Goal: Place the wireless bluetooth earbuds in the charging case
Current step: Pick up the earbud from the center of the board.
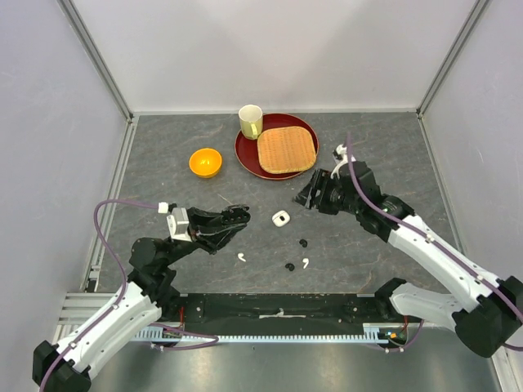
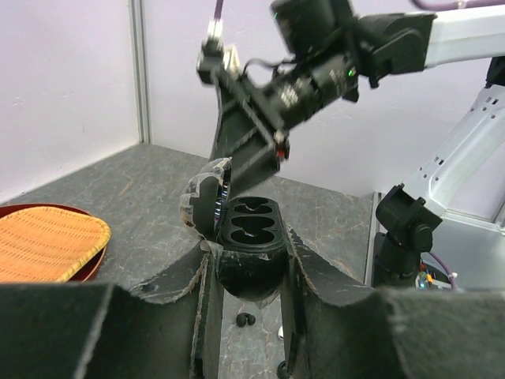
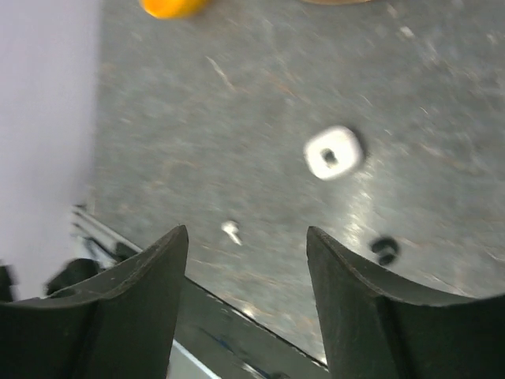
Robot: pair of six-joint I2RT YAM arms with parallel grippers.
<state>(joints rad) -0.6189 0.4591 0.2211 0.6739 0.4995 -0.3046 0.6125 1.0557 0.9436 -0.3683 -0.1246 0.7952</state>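
Closest to me, the loose earbuds lie scattered on the counter [image 1: 392, 147], none of them in a case. One white bud [image 1: 243, 257] sits left of centre. A black bud [image 1: 289, 265] and a second white bud [image 1: 306, 263] lie just beside each other. Another black bud [image 1: 303, 242] lies a little farther back.

Next out, my left jaws are clamped on the black charging case [image 2: 248, 245], pinching its lower body from both sides. Its lid [image 2: 203, 201] is swung open to the left, and both sockets look empty in the left wrist view. Just right of it, a white rounded square piece [image 1: 280, 218] with a dark centre rests on the counter.

My right jaws hang over the counter near that piece, spread wide with nothing between them. The right wrist view is blurred.

Farther back I see the orange bowl [image 1: 205, 162]. Beyond it is the red plate [image 1: 249, 162] carrying a woven mat [image 1: 286, 149], with a pale cup [image 1: 251, 121] at the plate's far left rim.
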